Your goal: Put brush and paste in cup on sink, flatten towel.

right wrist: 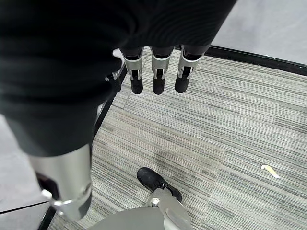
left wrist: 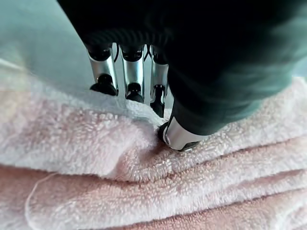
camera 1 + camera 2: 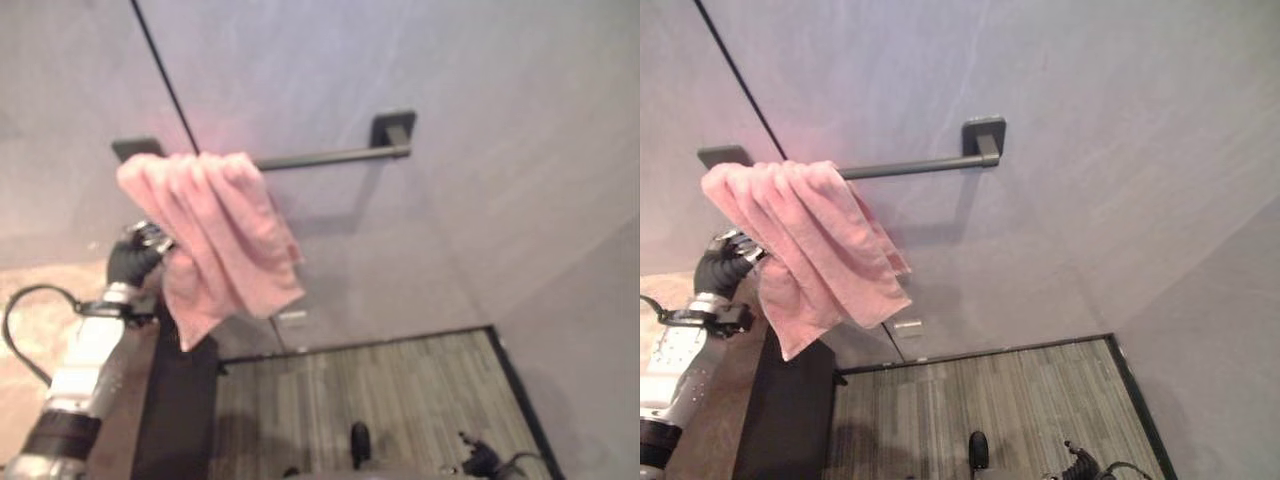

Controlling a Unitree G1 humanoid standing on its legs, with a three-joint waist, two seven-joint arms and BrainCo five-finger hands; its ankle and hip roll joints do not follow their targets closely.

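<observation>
Towel bar carrying a bunched towel

A dark towel bar (image 3: 915, 165) is running along the grey wall (image 3: 1090, 120), with a pink towel (image 3: 815, 245) hanging bunched over its left end.

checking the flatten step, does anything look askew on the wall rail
Yes: the pink terry towel is bunched in folds at the left end of the dark metal rail, hanging slanted, not spread flat. The left hand pinches it.
</observation>
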